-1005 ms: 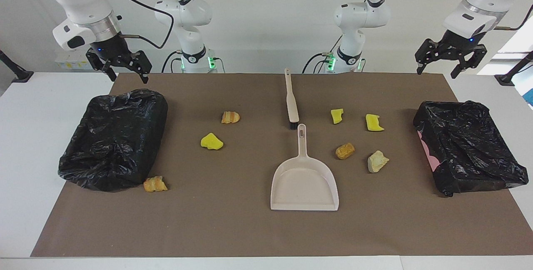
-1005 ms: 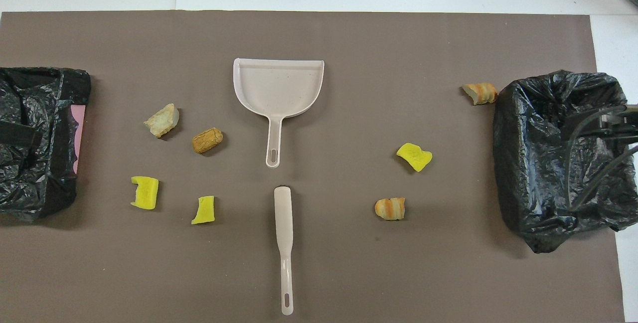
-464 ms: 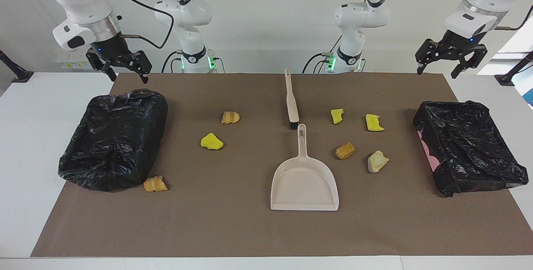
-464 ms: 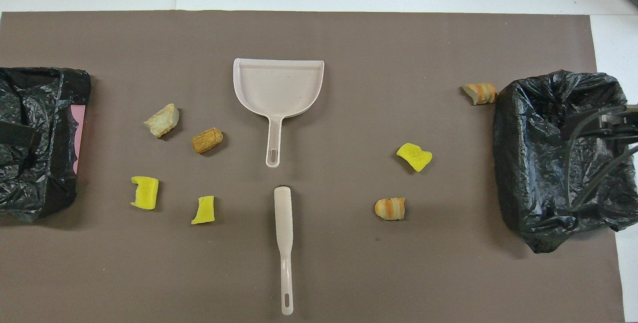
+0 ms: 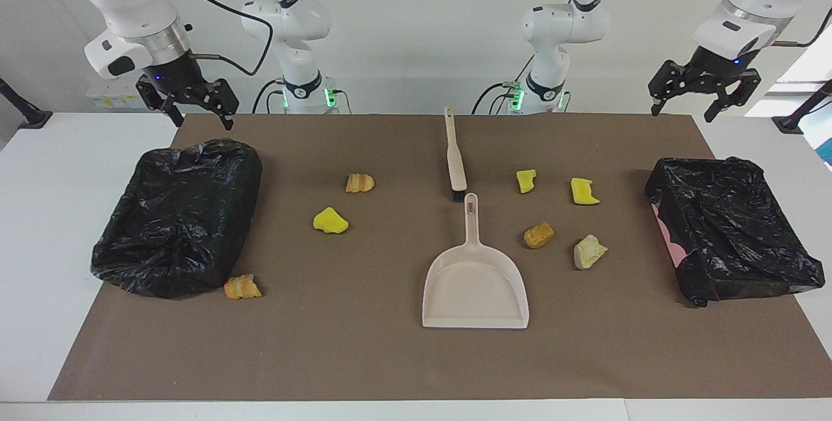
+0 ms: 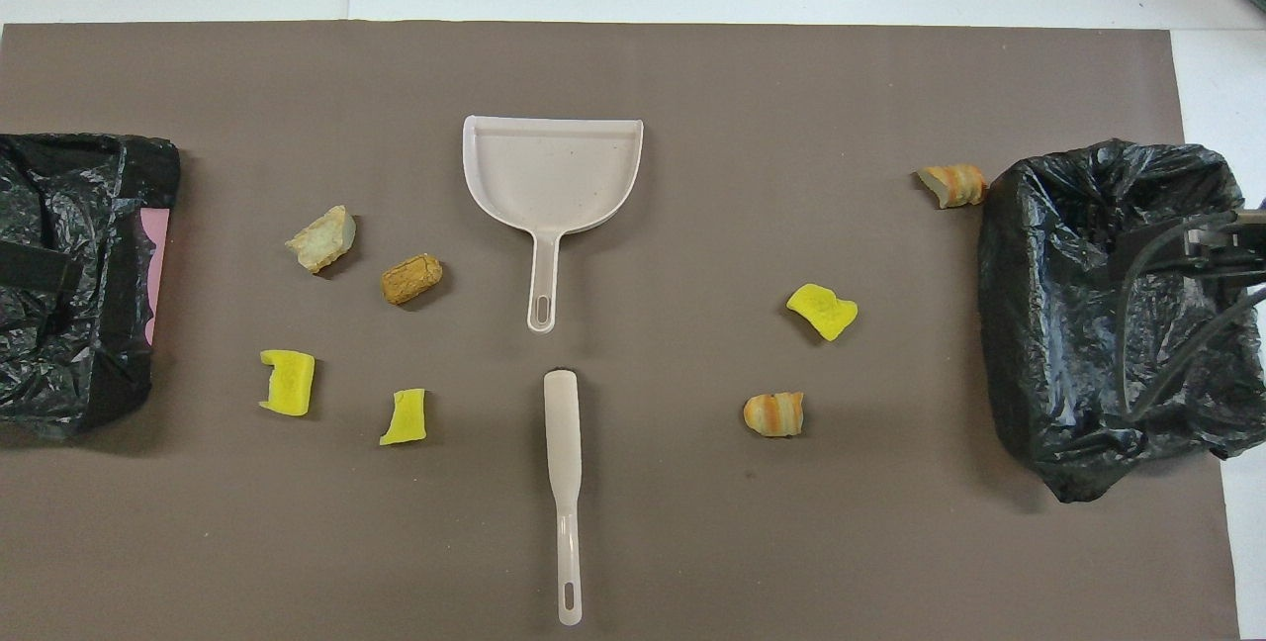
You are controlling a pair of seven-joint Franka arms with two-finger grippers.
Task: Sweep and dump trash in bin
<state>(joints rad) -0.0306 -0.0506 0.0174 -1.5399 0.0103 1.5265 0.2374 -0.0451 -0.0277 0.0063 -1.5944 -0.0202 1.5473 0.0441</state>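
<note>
trash (image 5: 330, 221): seven loose lumps on the brown mat (image 5: 390, 356), none in a bin yet. Three lie toward the right arm's end, four toward the left arm's end; one striped lump (image 5: 242, 287) sits just beside the bin at the right arm's end.
trash handling: judged light. Yellow sponge pieces (image 5: 584, 191) look soft and may tumble rather than slide; bread-like chunk (image 5: 538, 235) and pale stone-like chunk (image 5: 589, 251) look firmer, may roll off the brush. Not for pinching; push them low and slow.
brush (image 5: 454, 160): lies mid-table, nearer the robots than the dustpan, bristles toward the pan's handle. Stiff plastic; best taken on the slim handle (image 6: 567, 532), away from the bristles.
dustpan (image 5: 475, 281): flat on the mat, mouth away from the robots. Thin, rigid, likely slippery; best hold is the handle (image 5: 471, 216).
bins: black-bagged bin (image 5: 175, 213) at the right arm's end, second one (image 5: 734, 229) at the left arm's end. Bag film is floppy, could snag a pan edge.
right gripper (image 5: 196, 109): fingers spread wide, holding nothing, over its bin.
left gripper (image 5: 686, 101): fingers spread wide, holding nothing, over the mat's corner by its bin.
stage: judged pre-grasp, tools untouched.
</note>
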